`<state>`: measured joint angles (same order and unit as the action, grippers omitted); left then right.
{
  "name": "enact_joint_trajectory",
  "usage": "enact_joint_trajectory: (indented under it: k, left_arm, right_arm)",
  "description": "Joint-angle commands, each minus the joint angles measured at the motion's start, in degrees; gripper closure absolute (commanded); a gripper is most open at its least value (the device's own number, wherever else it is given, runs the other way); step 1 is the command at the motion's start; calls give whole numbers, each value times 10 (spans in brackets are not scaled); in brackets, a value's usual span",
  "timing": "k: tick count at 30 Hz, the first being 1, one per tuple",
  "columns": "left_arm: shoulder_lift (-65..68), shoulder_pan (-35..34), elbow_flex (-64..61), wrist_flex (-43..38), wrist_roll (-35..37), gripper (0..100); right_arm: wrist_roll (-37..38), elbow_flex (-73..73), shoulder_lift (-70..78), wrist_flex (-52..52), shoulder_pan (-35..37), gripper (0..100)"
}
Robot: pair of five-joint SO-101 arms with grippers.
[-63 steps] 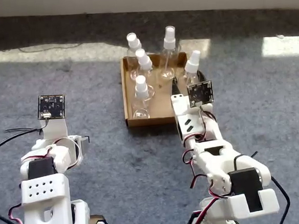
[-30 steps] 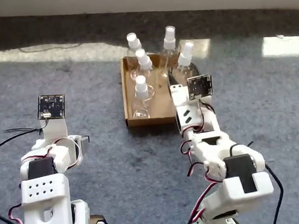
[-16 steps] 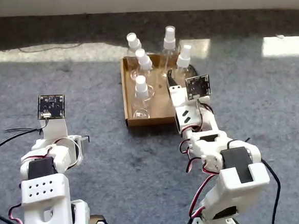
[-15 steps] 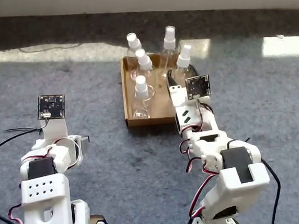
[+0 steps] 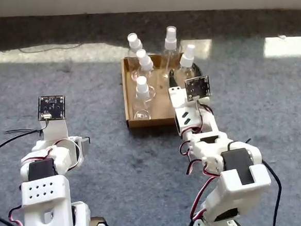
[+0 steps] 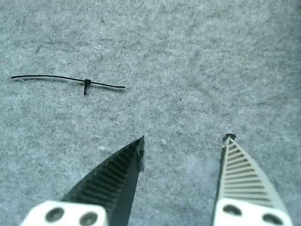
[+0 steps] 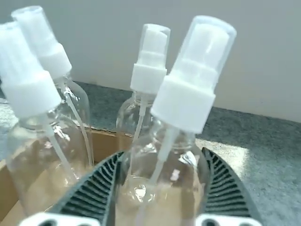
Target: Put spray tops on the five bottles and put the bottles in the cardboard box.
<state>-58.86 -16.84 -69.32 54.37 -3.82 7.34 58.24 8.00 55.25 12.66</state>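
Five clear bottles with white spray tops stand in the cardboard box (image 5: 125, 94): three at the left (image 5: 134, 49) (image 5: 145, 66) (image 5: 142, 93), one at the back (image 5: 170, 44), one at the right. My right gripper (image 5: 185, 75) is shut on that right-hand bottle (image 5: 188, 58), which stands upright inside the box's right side. In the right wrist view the held bottle (image 7: 164, 169) sits between the black ribbed fingers of my right gripper (image 7: 162, 155), with other bottles (image 7: 42, 117) behind it. My left gripper (image 6: 186, 138) is open over bare carpet, far left of the box.
Grey carpet covers the floor. A black cable tie (image 6: 70, 81) lies on it ahead of the left gripper. Sunlit strips cross the carpet behind the box (image 5: 285, 45). A pale wall runs along the back.
My right arm moved the fifth bottle slightly inward at the box's right side. The left arm has not moved.
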Motion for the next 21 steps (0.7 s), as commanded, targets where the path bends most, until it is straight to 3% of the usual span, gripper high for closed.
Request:
enact_joint_trajectory:
  k: [1, 21]
  left_arm:
    - [-8, -3, 5, -9, 2, 751]
    - [-8, -4, 5, -9, 2, 751]
  right_arm:
    - [-4, -27, -2, 10, 4, 824]
    - [-4, -31, -5, -40, 16, 774]
